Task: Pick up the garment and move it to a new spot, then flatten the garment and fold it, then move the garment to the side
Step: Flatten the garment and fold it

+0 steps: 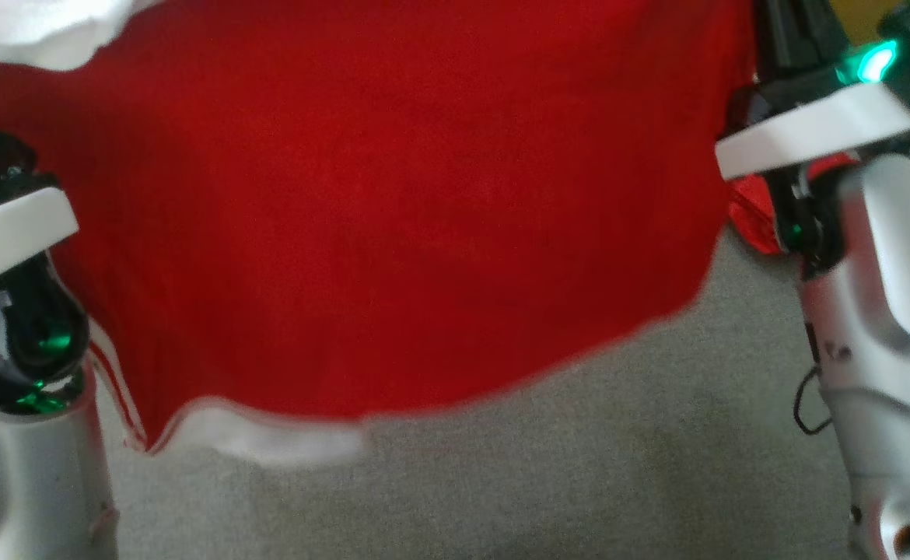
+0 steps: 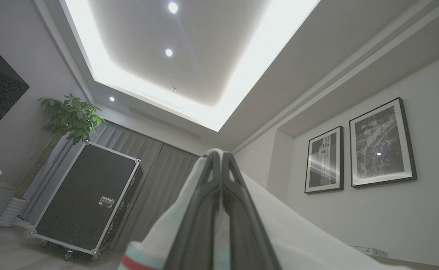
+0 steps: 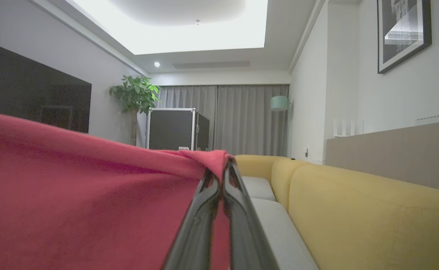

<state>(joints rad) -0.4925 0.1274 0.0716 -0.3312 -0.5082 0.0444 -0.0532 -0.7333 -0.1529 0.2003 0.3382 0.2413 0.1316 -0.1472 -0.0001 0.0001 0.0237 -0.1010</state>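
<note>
Two pincers hold the garment (image 1: 393,233) up in the air, and it hangs between them as a wide red sheet. The left pincer (image 2: 221,159) has its fingers pressed together on a white part of the cloth, with a red and greenish stripe lower down. The right pincer (image 3: 222,165) has its fingers pressed together on a fold of the red cloth. In the head view the garment stretches from the left forearm (image 1: 12,327) to the right forearm (image 1: 867,257), above a grey ground (image 1: 618,482).

I judge that the task is in its first part. The garment is lifted, but it is not yet put down at a new spot. The flattening, the folding and the move to the side are all left to do.

Several things are hard to make out. The head view is blurred, so I cannot say whether the lower edge with the white hem (image 1: 268,443) hangs free or brushes the grey ground. The upper edge is cut off at the top of that view. I cannot tell what kind of garment it is. I also cannot tell whether the grey ground is a floor or the seat of the yellow sofa (image 3: 354,210) in the right wrist view.
</note>
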